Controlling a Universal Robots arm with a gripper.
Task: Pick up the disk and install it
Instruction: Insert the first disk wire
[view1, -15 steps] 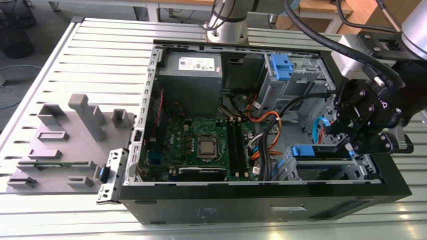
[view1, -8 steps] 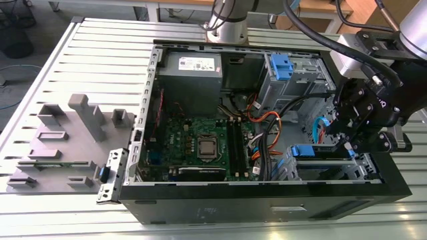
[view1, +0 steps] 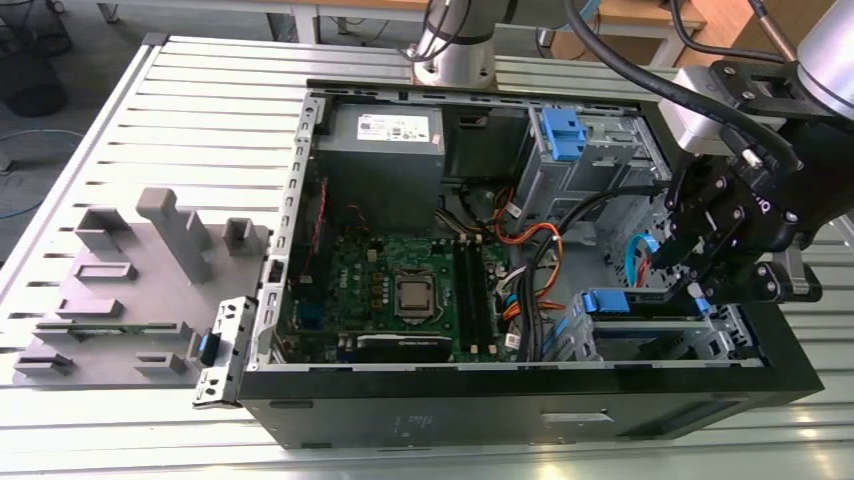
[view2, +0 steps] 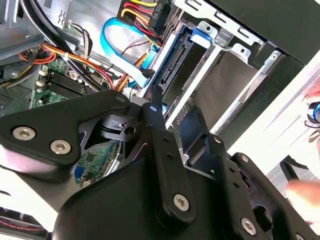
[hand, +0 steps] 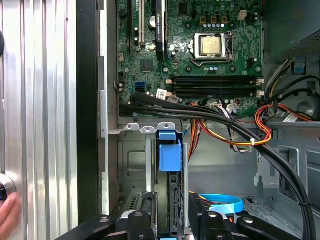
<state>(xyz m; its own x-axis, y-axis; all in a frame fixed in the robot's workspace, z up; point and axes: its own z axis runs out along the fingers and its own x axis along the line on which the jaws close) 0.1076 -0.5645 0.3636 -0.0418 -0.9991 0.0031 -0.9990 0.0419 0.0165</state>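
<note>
Cables (hand: 235, 131) close beside disk (hand: 173, 196) in cage (hand: 131, 161)

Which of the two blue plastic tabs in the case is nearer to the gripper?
The blue tab in the drive bay beside the gripper; the other tab tops the grey cage, farther off.

The disk (view1: 627, 303) stands on edge in the drive bay (view1: 727, 335), at about four o'clock within the open computer case (view1: 534, 420) in the exterior view. Its blue plastic end faces up. In the second wrist view, blue side rails flank its dark connector edge.
</note>
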